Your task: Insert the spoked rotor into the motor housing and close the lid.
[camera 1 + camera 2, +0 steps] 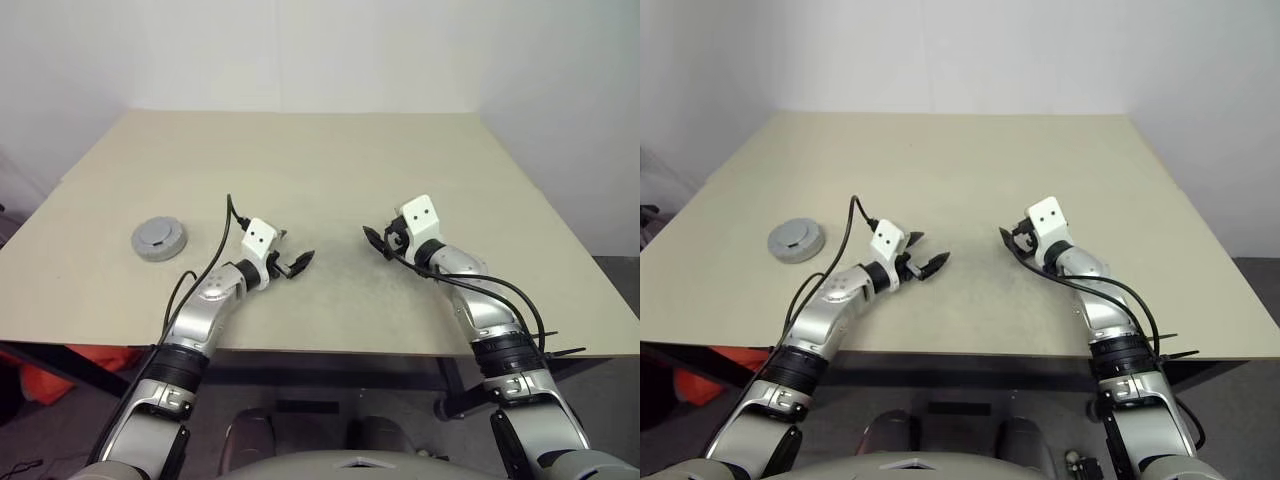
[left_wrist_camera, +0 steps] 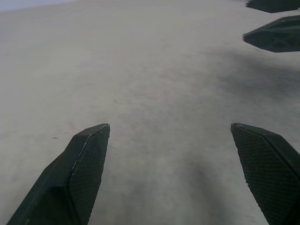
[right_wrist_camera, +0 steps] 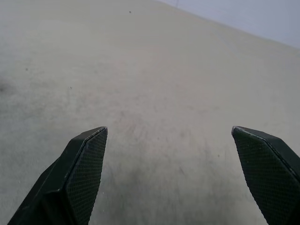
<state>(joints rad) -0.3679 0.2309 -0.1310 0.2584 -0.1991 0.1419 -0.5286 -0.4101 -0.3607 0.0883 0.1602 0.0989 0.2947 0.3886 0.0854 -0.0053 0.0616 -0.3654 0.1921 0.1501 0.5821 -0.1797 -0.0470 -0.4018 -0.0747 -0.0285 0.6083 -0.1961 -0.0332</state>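
Over the near middle of the table my left gripper [image 1: 297, 264] hangs with its two black fingers spread wide and nothing between them, pointing right toward my right gripper [image 1: 375, 240], which faces it across a gap of bare tabletop, likewise splayed and empty. Beneath both lies the plain beige rectangular table [image 1: 330, 160]. Well apart from both, at the table's left side, sits a round grey disc-shaped assembly with a paler flat centre [image 1: 158, 238], lying flat; I take it for the motor housing with its lid, though I cannot tell whether the lid is seated or whether the spoked rotor is inside. I judge that either the work is already done or no part has been picked up. If anything is left, my left arm must swing out left to that disc.
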